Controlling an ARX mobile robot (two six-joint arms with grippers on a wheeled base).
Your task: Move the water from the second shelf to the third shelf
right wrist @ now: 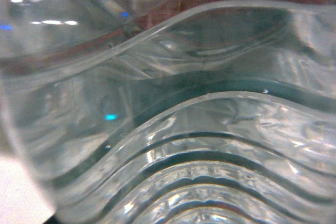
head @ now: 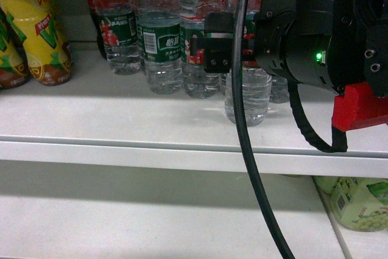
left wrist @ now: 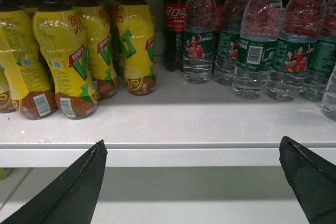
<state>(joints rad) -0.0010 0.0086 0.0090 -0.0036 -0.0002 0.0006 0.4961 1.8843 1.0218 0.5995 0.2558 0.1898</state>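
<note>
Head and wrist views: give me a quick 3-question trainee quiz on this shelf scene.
1. True or false: the left gripper has its jaws open with nothing between them.
2. What fills the right wrist view? A) a clear ribbed water bottle B) a cola bottle C) a bare shelf
3. Fill in: in the left wrist view, the yellow-labelled bottles stand to the ___ of the water bottles.
Key: 1 true; 2 A; 3 left.

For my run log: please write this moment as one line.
right hand: at front water bottle, grip unclear | left hand: open, holds nothing | bottle: on shelf
</note>
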